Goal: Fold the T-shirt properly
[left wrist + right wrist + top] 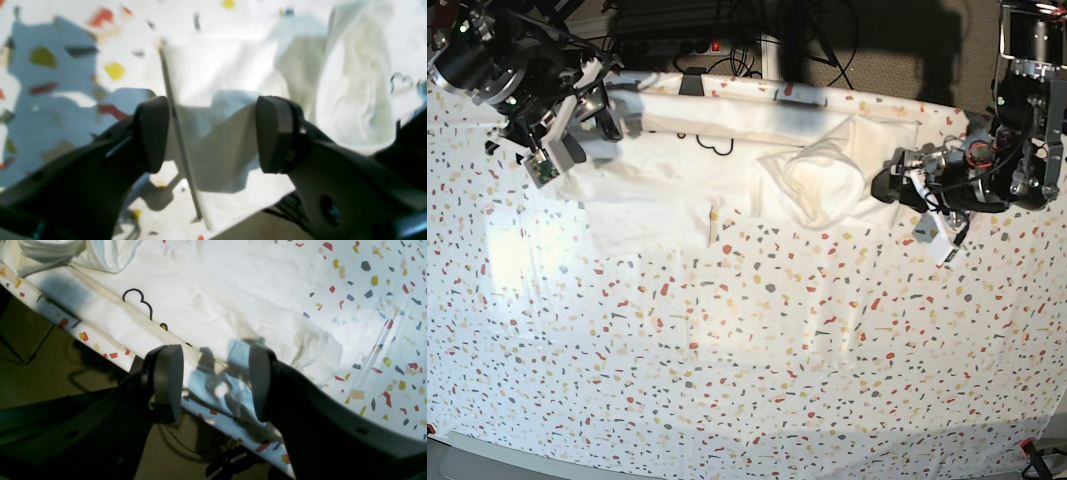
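Observation:
The white T-shirt point(727, 170) lies spread along the far side of the table, with a bunched lump point(822, 180) at its right part and a black outline print point(140, 300) near the far edge. My right gripper point(612, 118) hangs over the shirt's left far corner. In the right wrist view its fingers are apart, and the right gripper point(213, 383) has rumpled shirt edge point(217, 386) showing in the gap at the table's rim. My left gripper point(889, 185) is beside the bunched lump, to its right. In the left wrist view the left gripper point(213, 133) stands partly open, a fold of shirt point(217, 66) beyond it.
The speckled white table cover point(777, 350) fills the near half of the table. Past the far rim drops dark floor point(66, 373) with cables point(727, 30). A small thin stick-like mark point(713, 222) lies at the shirt's near hem.

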Available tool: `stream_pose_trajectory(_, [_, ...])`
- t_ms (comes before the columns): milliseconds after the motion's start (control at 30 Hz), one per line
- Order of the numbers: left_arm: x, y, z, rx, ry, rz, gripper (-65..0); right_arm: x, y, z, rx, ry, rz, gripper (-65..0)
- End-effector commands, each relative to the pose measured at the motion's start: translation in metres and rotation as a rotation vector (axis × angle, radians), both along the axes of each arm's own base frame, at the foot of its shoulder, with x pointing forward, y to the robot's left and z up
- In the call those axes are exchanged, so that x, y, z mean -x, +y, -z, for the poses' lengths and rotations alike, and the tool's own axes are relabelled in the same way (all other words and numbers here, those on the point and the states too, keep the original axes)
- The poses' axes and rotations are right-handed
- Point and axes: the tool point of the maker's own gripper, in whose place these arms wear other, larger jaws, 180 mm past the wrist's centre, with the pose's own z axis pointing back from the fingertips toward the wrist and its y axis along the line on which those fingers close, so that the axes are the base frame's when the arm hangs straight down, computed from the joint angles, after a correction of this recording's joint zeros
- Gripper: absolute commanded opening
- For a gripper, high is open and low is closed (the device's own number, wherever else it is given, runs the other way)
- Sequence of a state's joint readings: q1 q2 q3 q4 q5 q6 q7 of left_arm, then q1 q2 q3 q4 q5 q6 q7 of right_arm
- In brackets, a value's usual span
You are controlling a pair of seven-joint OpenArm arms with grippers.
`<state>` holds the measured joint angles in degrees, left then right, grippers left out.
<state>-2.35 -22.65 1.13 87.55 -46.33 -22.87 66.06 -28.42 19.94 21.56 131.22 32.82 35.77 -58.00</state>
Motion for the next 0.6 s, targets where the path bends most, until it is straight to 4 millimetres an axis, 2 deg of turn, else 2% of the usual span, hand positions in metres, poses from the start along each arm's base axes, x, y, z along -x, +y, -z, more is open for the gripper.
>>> stream_pose_trajectory(0, [-0.011, -0.004, -0.014, 0.021, -0.048, 0.007, -25.3, -0.004, 0.002, -0.009, -0.007, -0.034, -0.009, -35.1])
stream_pose_trajectory(333, [0.003, -0.083, -0.045, 0.226, -0.084, 0.08, -25.3, -0.004, 0.001, -0.009, 0.0, -0.036, -0.007, -35.1])
stream_pose_trajectory(500, [0.005, -0.092, -0.05, 0.24, -0.107, 0.091, -25.3, -0.004, 0.0, -0.009, 0.003, -0.037, -0.006, -35.1])
stream_pose_trajectory(567, [0.004, -0.09, -0.047, 0.221, -0.109, 0.09, -25.3, -0.005, -0.008, -0.006, 0.042, -0.033, 0.027, -35.1])
